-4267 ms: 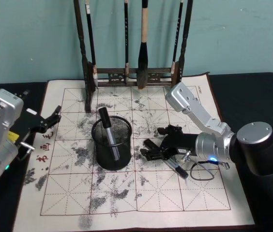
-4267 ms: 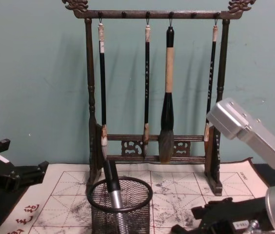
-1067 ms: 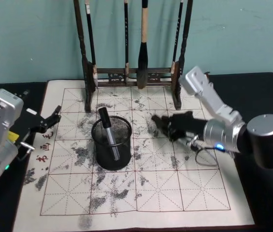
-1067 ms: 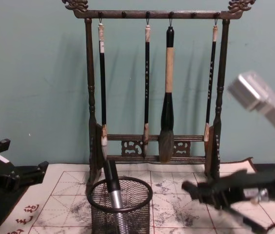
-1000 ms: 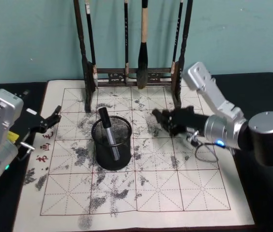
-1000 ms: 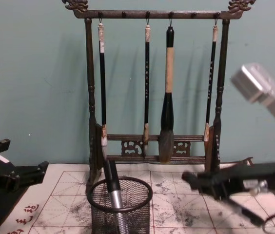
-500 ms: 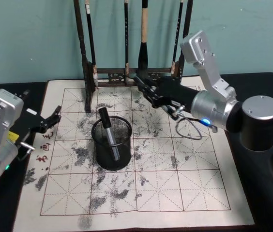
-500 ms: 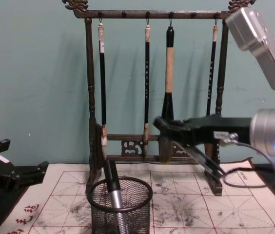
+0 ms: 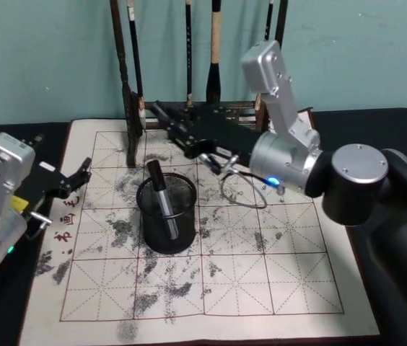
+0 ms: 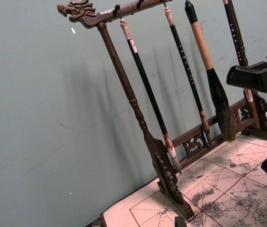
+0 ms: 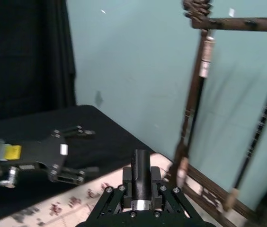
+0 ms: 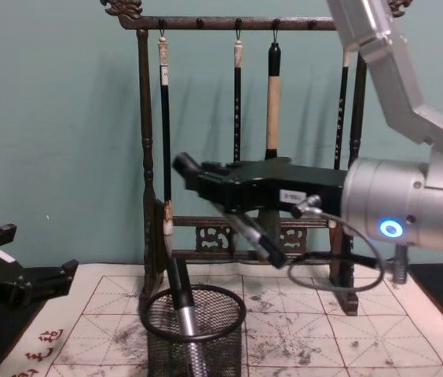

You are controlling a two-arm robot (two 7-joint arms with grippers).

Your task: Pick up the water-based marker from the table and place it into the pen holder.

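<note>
Slim dark marker (image 12: 257, 239), aslant in right tool (image 12: 196, 181)

The right tool (image 12: 202, 184) is covering the middle of the slim dark water-based marker (image 12: 264, 244) it is gripping — just the ends are showing. The chest view's lower edge is cutting off the base of the round black wire-mesh pen holder (image 12: 194, 334).
</note>
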